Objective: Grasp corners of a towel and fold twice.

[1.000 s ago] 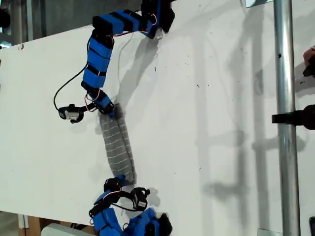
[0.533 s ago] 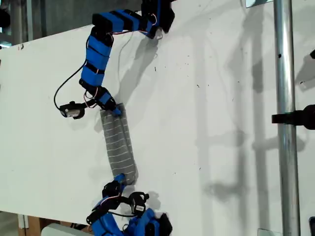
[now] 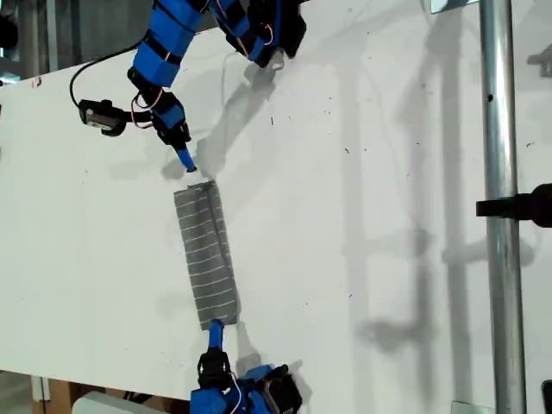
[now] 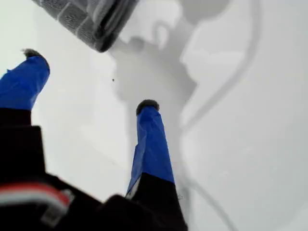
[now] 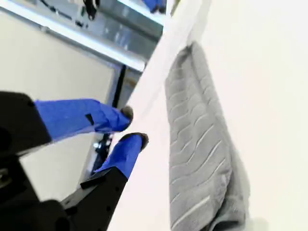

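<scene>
Lying folded into a narrow strip on the white table point(image 3: 379, 259), the towel point(image 3: 206, 256) runs lengthwise between the two arms, free of both grippers. My first gripper point(image 4: 91, 82) stands spread wide, holding nothing; its wrist view catches only one dark end of the towel point(image 4: 86, 19), cut off at the picture's edge, with shadows of arm and cable across the tabletop. In the exterior view this gripper point(image 3: 185, 160) hovers just beyond the towel's upper end, apart from it. My second gripper point(image 5: 134, 126) shows its fingertips nearly together with nothing between them, beside the towel point(image 5: 197, 154), whose stripes and layered far end are clear there; whether the tips touch is hard to make out. The exterior view shows that gripper point(image 3: 215, 335) at the towel's lower end, its arm base cut off by the bottom edge. A metal pole point(image 3: 500, 207) crosses the exterior view's right, hiding a strip of the table.
</scene>
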### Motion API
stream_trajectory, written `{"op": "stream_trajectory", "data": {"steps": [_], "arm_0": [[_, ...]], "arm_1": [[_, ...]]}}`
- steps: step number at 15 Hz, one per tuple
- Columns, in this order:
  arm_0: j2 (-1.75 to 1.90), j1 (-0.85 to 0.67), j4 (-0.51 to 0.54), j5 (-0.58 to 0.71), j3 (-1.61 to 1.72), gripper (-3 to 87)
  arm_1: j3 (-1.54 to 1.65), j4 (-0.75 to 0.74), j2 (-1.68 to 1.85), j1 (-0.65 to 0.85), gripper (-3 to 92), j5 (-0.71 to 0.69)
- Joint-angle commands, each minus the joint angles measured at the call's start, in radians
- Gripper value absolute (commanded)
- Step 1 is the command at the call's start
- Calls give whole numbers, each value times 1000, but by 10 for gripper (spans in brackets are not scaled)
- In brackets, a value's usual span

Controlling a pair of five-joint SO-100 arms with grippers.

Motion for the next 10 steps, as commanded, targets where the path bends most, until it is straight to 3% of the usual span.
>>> {"op": "stream_trajectory", "data": {"steps": [1, 4, 7, 9, 10], "arm_0": [[149, 143, -35, -51, 115, -27], [150, 314, -106, -64, 278, -28], [150, 423, -160, -91, 423, -28], [150, 396, -144, -71, 423, -28], [150, 387, -143, -64, 423, -28]], "arm_1": [[195, -98, 153, 84, 387, 103], [391, -91, 368, 117, 375, 169], [552, 276, 902, 150, 180, 261], [614, 325, 1149, 15, -3, 393], [634, 331, 1192, 5, -3, 403]]}}
